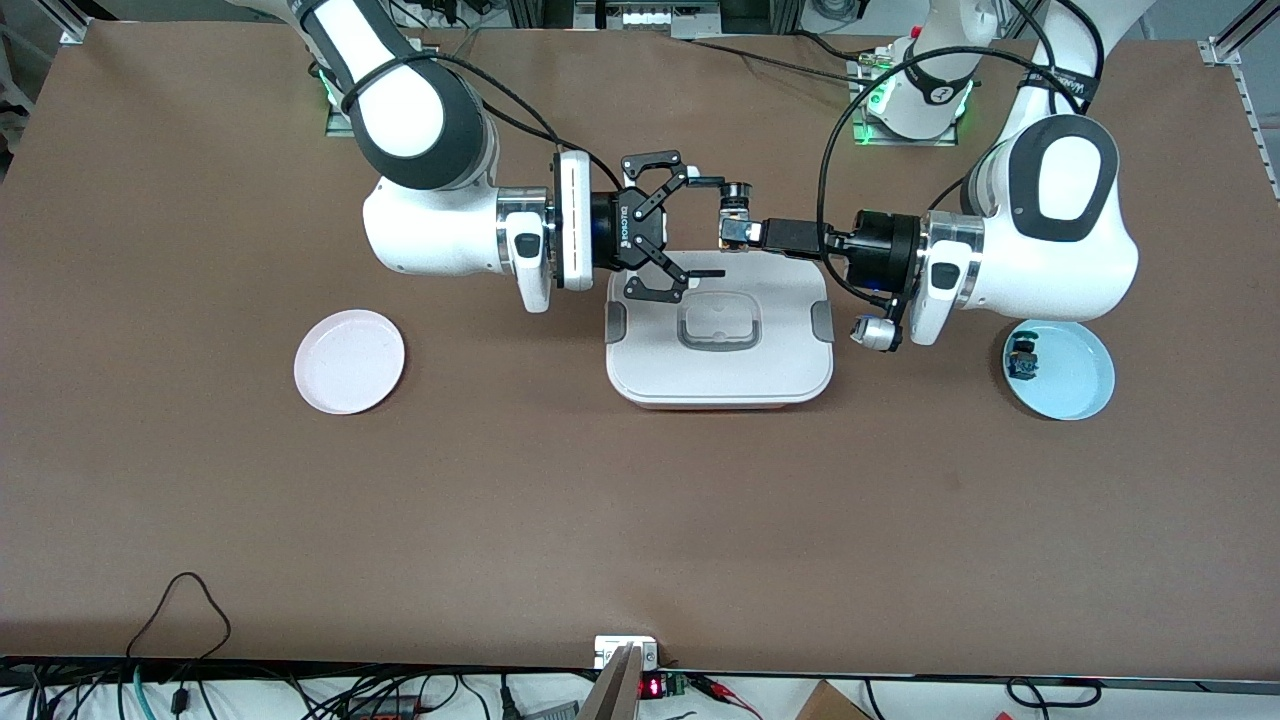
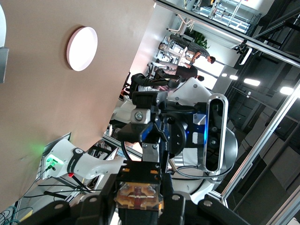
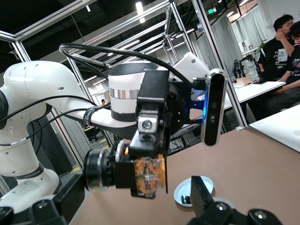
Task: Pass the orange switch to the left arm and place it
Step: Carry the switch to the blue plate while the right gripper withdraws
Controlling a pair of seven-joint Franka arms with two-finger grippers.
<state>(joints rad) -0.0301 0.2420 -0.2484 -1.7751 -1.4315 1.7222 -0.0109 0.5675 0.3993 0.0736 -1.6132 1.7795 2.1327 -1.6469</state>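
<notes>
The orange switch (image 1: 737, 212) is held in the air over the edge of the white box (image 1: 718, 372) that lies farthest from the front camera. My left gripper (image 1: 742, 232) is shut on it. In the left wrist view the switch (image 2: 139, 193) sits between the left gripper's fingers (image 2: 93, 208). My right gripper (image 1: 714, 227) is open, its jaws spread wide, and it faces the switch with the fingertips just short of it. In the right wrist view the switch (image 3: 149, 176) hangs ahead of the right gripper's finger (image 3: 200, 194).
A pale pink plate (image 1: 350, 360) lies toward the right arm's end of the table. A light blue plate (image 1: 1075, 385) toward the left arm's end holds a small dark switch (image 1: 1022, 358). The box has grey side clasps (image 1: 822, 322).
</notes>
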